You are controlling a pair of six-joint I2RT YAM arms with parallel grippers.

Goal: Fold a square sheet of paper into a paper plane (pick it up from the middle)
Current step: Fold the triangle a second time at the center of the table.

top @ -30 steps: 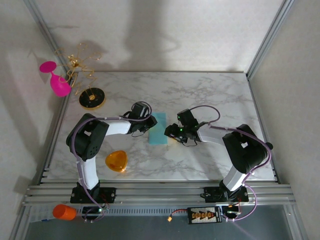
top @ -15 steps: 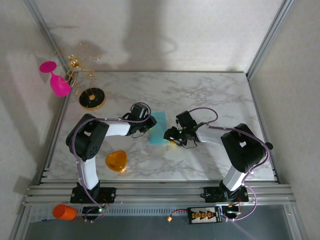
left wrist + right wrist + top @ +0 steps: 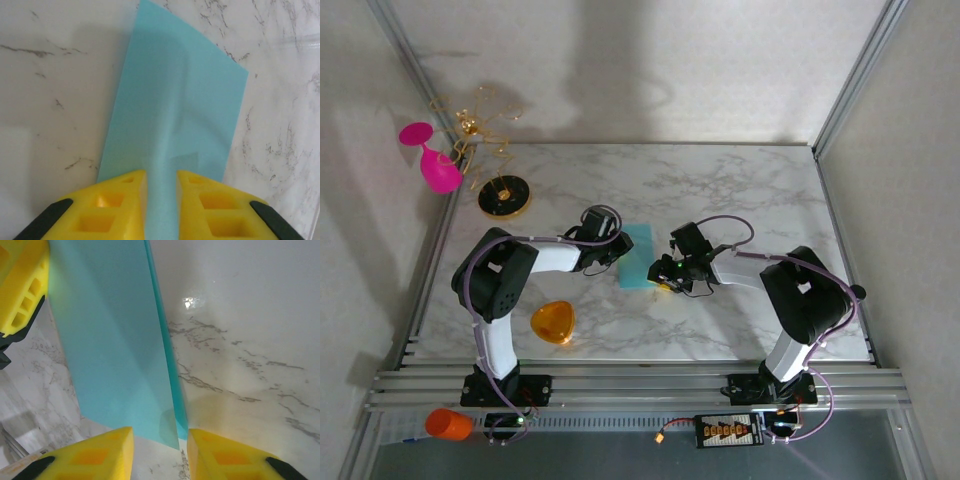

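The left tool (image 3: 161, 200) and the right tool (image 3: 160, 455) meet the teal sheet of paper (image 3: 175, 100) from opposite sides, the left at its left edge and the right at its near right corner. The sheet lies between them near the middle of the marbled bench (image 3: 720, 190). An orange rounded-triangle piece (image 3: 552, 322) lies on the bench close to the left arm, well apart from the sheet. A gold wire stand (image 3: 503, 196) on a black base sits at the far left corner, with a pink glass (image 3: 433, 160) tilted just beside it at the frame. An orange cup (image 3: 448, 424) and a black and yellow box (image 3: 727, 431) sit below the front rail. Across the sheet from the right tool is one yellow finger of the left tool, seen at the top left of the right wrist view. The left tool's fingers (image 3: 120, 200) are drawn nearly together on the sheet's edge, and the paper between them lies flat, with a soft band of light running down the sheet's middle — no pinch on the paper. The right tool's fingers (image 3: 235, 455) stand partly spread. The sheet's corner, with a darker teal strip along its edge, reaches into the gap just beside the finger on the right of that view, and bare marble shows between the fingers — nothing is clamped there.
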